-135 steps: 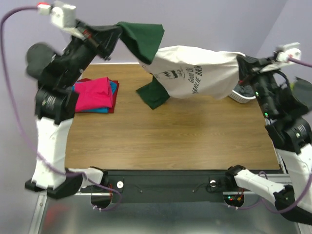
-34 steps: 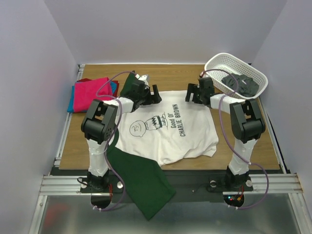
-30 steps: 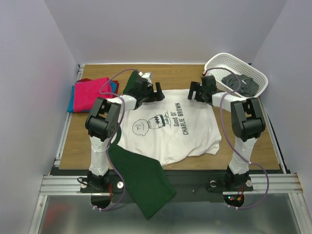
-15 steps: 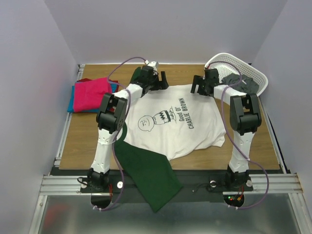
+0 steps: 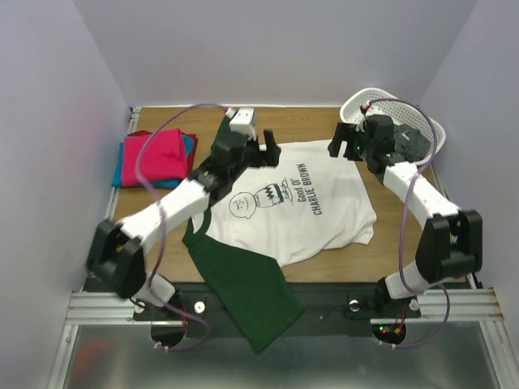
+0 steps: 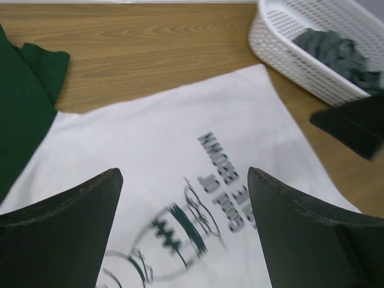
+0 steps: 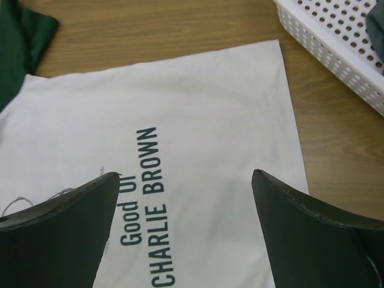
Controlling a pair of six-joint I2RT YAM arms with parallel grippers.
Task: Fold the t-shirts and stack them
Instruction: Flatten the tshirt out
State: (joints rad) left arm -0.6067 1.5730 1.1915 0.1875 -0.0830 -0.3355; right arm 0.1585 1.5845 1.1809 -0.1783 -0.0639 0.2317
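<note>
The white shirt point(image 5: 300, 203) lies spread flat on the counter point(image 5: 304, 121) with its print up, the lettering "Good Ol' Charlie Brown" readable in the right wrist view. One green sleeve point(image 5: 243, 284) hangs over the counter's near edge between the arm bases. The other sleeve point(image 6: 24, 90) lies on the wood at the shirt's far left corner. The left arm point(image 5: 178, 207) reaches across the shirt's left side, and its jaws are spread wide over the cartoon figure, with nothing between them. The right arm point(image 5: 413, 203) bends in from the right. Its jaws, also released and empty, are above the far right part of the shirt, near the lettering. Neither pair touches the cloth. A folded stack sits at the far left of the counter, well apart from the white shirt: a magenta shirt point(image 5: 154, 154) on top, with blue point(image 5: 190, 146) and red point(image 5: 138, 134) edges showing beneath. At the far right corner stands a white basket point(image 5: 381, 93) holding a dark grey cloth point(image 5: 413, 142), just beside the shirt's far right corner.
</note>
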